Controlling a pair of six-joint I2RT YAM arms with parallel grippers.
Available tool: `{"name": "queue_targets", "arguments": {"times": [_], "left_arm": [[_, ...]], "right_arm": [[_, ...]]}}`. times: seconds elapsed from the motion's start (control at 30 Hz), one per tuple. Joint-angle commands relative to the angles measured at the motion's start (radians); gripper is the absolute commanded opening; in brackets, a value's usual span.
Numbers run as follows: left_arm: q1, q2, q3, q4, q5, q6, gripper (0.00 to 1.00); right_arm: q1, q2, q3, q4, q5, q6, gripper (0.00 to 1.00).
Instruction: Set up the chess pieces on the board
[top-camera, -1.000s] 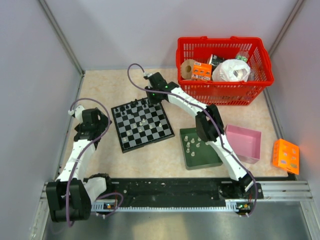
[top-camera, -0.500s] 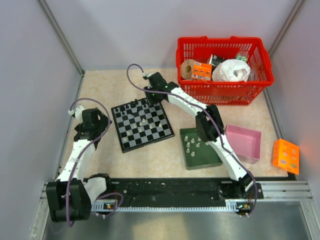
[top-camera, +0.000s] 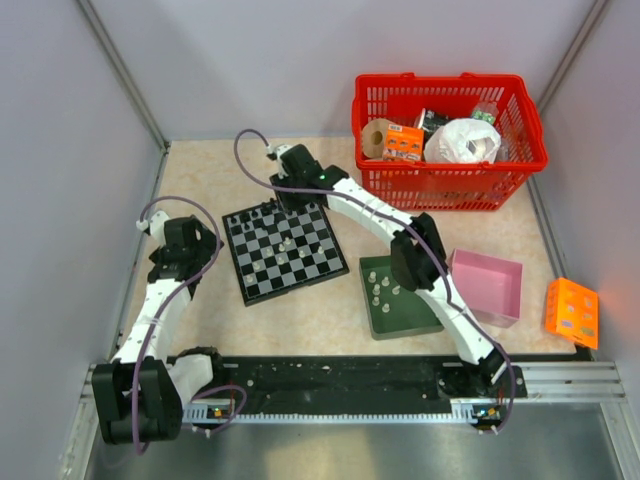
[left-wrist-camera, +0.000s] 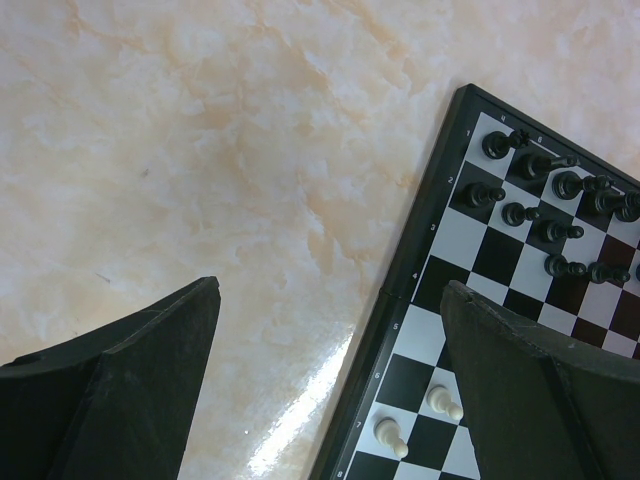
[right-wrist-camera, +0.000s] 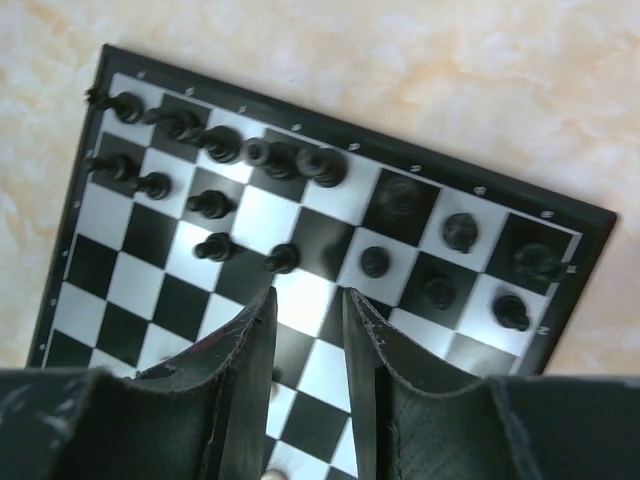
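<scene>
The board (top-camera: 268, 278) lay skewed on the table between the 2 arms. The black pieces (right-wrist-camera: 220, 145) were crowded along its far rows, and a few whitish pieces (left-wrist-camera: 390, 435) stood nearer the middle. More whitish ones waited in the green tray (top-camera: 412, 320) to the board's right. The right gripper (right-wrist-camera: 308, 300) hung over the black side with its fingers drawn close. Only a slim gap was left between them, and only board showed through it, with no piece seen at the tips. The left gripper (left-wrist-camera: 330, 285) hovered beside the board's left edge with its fingers spread wide and nothing between them. The step in hand looked like placing or tidying a black piece, since 2 of them close to the right fingertips seemed to stand a row forward of the rest. To do it well, the right arm would need to come straight down and keep that narrow spread, so the fingers straddled 1 piece and brushed no neighbour. A light pinch high on the piece, a short lift, a set-down centred on the square and a vertical retreat would suit such small, tippy figures. The board looked free to slide, so any sideways push was a risk. The left arm was best kept off the border.
</scene>
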Motion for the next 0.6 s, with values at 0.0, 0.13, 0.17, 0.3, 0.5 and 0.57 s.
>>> {"name": "queue_targets", "arguments": {"times": [0.0, 0.13, 0.17, 0.3, 0.5, 0.57], "left_arm": [[0.003, -0.020, 0.019, 0.010, -0.012, 0.002, 0.97], [0.004, -0.024, 0.021, 0.010, -0.009, 0.004, 0.97], [0.004, -0.023, 0.019, 0.010, -0.008, 0.004, 0.97], [0.004, -0.023, 0.018, 0.015, -0.006, 0.002, 0.97], [0.004, -0.018, 0.019, 0.018, -0.005, 0.002, 0.97], [0.004, -0.018, 0.019, 0.018, -0.006, 0.002, 0.97]], "right_arm": [[0.046, -0.049, 0.046, 0.031, -0.010, -0.009, 0.33], [0.052, -0.020, 0.065, 0.033, -0.016, -0.001, 0.33], [0.054, -0.014, 0.069, 0.038, -0.016, -0.003, 0.33], [0.054, 0.018, 0.088, 0.045, -0.018, -0.024, 0.33], [0.052, 0.057, 0.111, 0.050, -0.006, -0.026, 0.33], [0.052, 0.064, 0.116, 0.051, -0.003, -0.028, 0.33]]}}
